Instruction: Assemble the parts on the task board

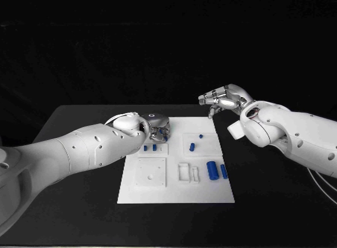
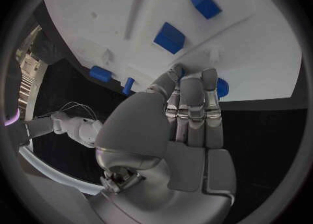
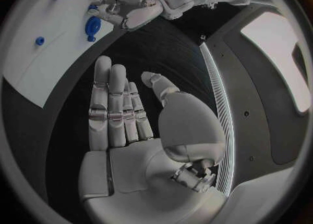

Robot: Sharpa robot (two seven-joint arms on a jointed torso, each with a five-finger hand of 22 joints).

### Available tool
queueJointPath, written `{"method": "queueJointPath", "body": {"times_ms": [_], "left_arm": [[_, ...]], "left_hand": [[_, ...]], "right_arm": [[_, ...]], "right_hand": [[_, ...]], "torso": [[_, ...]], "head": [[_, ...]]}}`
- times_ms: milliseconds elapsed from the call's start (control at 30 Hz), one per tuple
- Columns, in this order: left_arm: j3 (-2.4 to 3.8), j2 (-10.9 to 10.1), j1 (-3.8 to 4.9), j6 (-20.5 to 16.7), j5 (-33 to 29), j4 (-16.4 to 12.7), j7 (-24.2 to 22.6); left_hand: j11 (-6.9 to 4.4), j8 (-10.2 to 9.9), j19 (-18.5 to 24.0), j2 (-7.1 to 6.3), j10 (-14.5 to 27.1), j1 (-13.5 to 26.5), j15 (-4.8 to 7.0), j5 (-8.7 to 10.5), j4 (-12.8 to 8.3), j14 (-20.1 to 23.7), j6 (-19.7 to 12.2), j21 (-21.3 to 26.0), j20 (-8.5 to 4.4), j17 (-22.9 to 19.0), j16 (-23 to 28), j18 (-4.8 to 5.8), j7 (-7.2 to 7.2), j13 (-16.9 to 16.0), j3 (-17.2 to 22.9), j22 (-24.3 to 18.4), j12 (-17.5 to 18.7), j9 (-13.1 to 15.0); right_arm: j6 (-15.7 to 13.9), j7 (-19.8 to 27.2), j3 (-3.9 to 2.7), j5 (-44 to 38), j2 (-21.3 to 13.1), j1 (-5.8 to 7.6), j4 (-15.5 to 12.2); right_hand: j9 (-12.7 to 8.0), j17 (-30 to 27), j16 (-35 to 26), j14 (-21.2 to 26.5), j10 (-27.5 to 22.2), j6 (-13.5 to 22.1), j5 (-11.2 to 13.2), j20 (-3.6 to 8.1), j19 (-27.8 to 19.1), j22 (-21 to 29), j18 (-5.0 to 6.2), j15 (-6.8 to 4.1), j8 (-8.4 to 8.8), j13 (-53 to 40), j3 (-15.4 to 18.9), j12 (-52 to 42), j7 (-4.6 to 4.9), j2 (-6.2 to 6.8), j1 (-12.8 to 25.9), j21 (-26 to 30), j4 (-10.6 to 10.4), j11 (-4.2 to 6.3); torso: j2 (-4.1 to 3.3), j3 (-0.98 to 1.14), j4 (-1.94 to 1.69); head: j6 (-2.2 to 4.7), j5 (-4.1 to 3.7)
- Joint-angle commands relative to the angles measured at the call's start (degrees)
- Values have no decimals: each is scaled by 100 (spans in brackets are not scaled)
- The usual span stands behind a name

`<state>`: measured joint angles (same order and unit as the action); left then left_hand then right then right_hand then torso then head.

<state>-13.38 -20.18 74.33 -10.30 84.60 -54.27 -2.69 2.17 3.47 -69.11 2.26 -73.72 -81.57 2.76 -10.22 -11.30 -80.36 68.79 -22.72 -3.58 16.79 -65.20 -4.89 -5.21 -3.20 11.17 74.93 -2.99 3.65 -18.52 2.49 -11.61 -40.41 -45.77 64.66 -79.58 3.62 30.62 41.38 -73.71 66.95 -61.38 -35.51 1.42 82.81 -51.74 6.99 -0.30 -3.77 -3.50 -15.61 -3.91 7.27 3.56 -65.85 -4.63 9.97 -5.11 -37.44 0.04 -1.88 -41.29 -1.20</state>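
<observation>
The white task board [image 1: 176, 191] lies mid-table. My left hand [image 1: 157, 126] hovers over its far left corner. Its fingertips [image 2: 193, 81] and thumb close round a small blue part, next to a round one, which shows beside the hand [image 1: 163, 135]. Two small blue parts [image 1: 150, 148] sit in a recess just in front of that hand. Two blue cylinders [image 1: 212, 170] lie side by side near the right edge, and smaller blue parts [image 1: 192, 146] lie in the far right recess. My right hand [image 1: 224, 99] is raised beyond the board's far right corner, fingers [image 3: 111, 104] straight, holding nothing.
White inserts [image 1: 183, 171] stand in the board's middle, and a square recessed plate [image 1: 151, 173] takes up its near left. Black table [image 1: 273, 206] surrounds the board. My right forearm [image 1: 288, 132] hangs over the table right of the board.
</observation>
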Motion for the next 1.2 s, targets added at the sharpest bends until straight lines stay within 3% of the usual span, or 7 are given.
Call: {"method": "queueJointPath", "body": {"times_ms": [33, 167, 433, 500, 800, 1200], "left_arm": [[13, -51, -12, -309, -76, -84, -30], [78, -157, -11, -409, -204, -200, -48], [394, -430, 10, -371, -624, -499, 2], [436, -517, 33, -302, -708, -599, 40], [488, -776, 91, 74, -810, -790, 175], [460, -839, 93, 282, -590, -721, 237]], "left_hand": [[11, 9, 34, 55, -22, 24, -6, -37, -66, -39, 11, -29, 12, -8, 16, -71, -23, -9, 11, 130, -30, 0], [11, 9, 45, 64, -24, 56, -3, -38, -102, -53, 17, -71, 8, -6, 32, -73, -21, -9, 41, 126, -30, 1], [10, 10, 39, 68, -30, 75, 6, -35, -103, -58, 20, -84, 0, -4, 37, -69, -21, -9, 41, 124, -29, 1], [7, 9, 41, 68, -39, 86, 9, -27, -102, -56, 26, -85, -7, -4, 44, -61, -18, -9, 37, 121, -29, 0], [8, 9, 55, 73, -33, 83, 11, -16, -111, -56, 25, -81, -12, -1, 50, -49, -19, -9, 30, 121, -29, 0], [6, 10, 61, 75, -43, 65, 9, -16, -121, -54, 33, -84, -14, 5, 50, -47, -18, -9, 16, 122, -30, 0]], "right_arm": [[5, 76, -5, -72, 3, -1, -3], [-4, 84, -5, -72, 1, -1, 10], [-5, 89, -5, -71, -18, -1, 12], [-5, 88, -5, -71, -26, -1, 11], [-1, 86, -5, -68, -51, -1, 8], [5, 89, -5, -66, -51, -2, 9]], "right_hand": [[-7, -5, 17, 39, -18, -36, -20, 4, -44, -5, 86, 1, 22, 10, -25, 29, 11, 37, 7, -14, -5, 1], [-6, -10, 21, 38, -10, -46, -29, 6, -46, -22, 87, -2, 21, 10, -36, 28, 6, 36, 12, -21, -1, 4], [-7, -15, 25, 38, -5, -49, -55, 8, -49, -38, 87, -3, 23, 9, -53, 28, 6, 36, 17, -25, 5, 5], [-7, -15, 25, 38, -5, -49, -55, 8, -49, -38, 87, -3, 23, 9, -53, 28, 6, 36, 17, -25, 5, 5], [-6, -18, 30, 38, -1, -62, -63, 8, -53, -54, 87, -4, 21, 10, -63, 29, 3, 38, 24, -27, 8, 6], [-6, -18, 30, 38, -1, -62, -63, 8, -53, -54, 87, -4, 21, 10, -63, 29, 3, 38, 24, -27, 8, 6]], "torso": [[6, -3, -5], [9, -5, -11], [24, -3, -35], [25, -4, -39], [35, -9, -59], [21, -6, -38]], "head": [[14, 8], [26, 10], [31, 11], [30, 16], [23, 35], [9, 87]]}}
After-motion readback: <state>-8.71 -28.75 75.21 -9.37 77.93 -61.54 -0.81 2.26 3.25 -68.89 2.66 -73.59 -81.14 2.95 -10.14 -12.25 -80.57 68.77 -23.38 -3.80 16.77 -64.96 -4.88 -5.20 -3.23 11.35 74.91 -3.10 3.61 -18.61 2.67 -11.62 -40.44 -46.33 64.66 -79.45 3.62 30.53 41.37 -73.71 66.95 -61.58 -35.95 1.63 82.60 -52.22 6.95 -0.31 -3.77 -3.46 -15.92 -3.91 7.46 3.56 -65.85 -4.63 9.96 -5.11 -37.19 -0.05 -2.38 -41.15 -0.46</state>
